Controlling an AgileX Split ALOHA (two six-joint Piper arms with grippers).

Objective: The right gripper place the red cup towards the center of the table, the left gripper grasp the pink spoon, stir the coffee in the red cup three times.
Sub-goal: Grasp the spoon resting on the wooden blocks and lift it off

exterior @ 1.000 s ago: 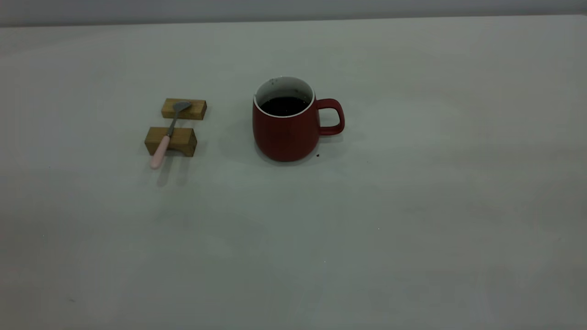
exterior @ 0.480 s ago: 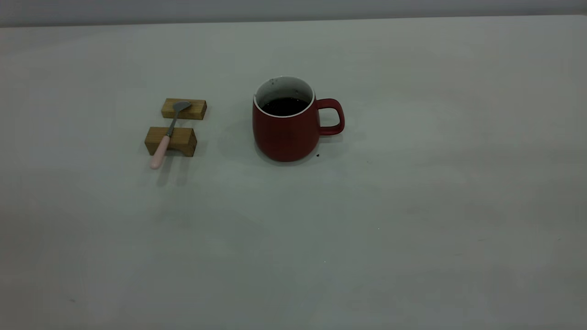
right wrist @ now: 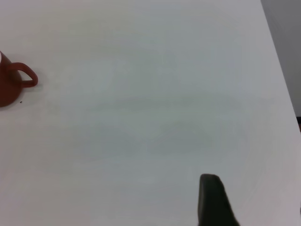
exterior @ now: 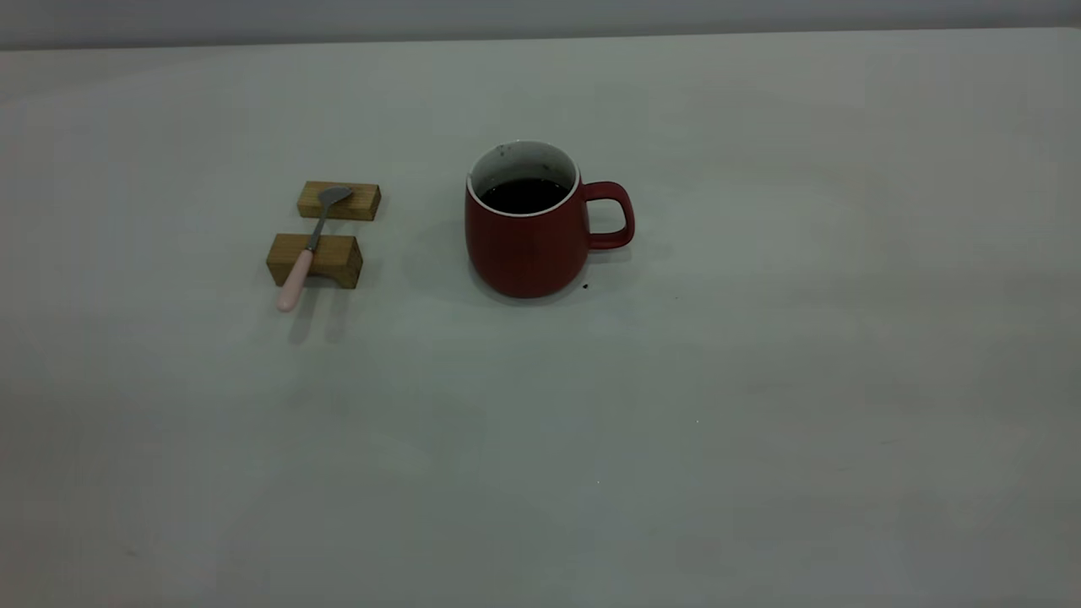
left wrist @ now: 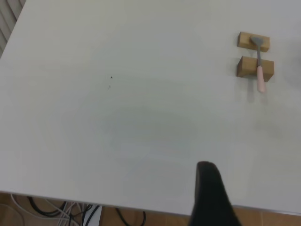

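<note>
The red cup (exterior: pixel 525 241) stands upright near the middle of the table (exterior: pixel 760 380), its handle pointing right, with dark coffee (exterior: pixel 524 195) inside. To its left the pink spoon (exterior: pixel 306 249) lies across two wooden blocks, bowl on the far one. No gripper shows in the exterior view. In the left wrist view a black part of my left gripper (left wrist: pixel 209 190) hangs over the table's edge, far from the spoon (left wrist: pixel 258 66). In the right wrist view a black part of my right gripper (right wrist: pixel 211 200) is over bare table, well away from the cup (right wrist: pixel 9 87).
The far wooden block (exterior: pixel 339 201) and the near wooden block (exterior: pixel 315 260) carry the spoon. A tiny dark speck (exterior: pixel 585 287) lies beside the cup's base. Cables (left wrist: pixel 70 209) hang below the table's edge in the left wrist view.
</note>
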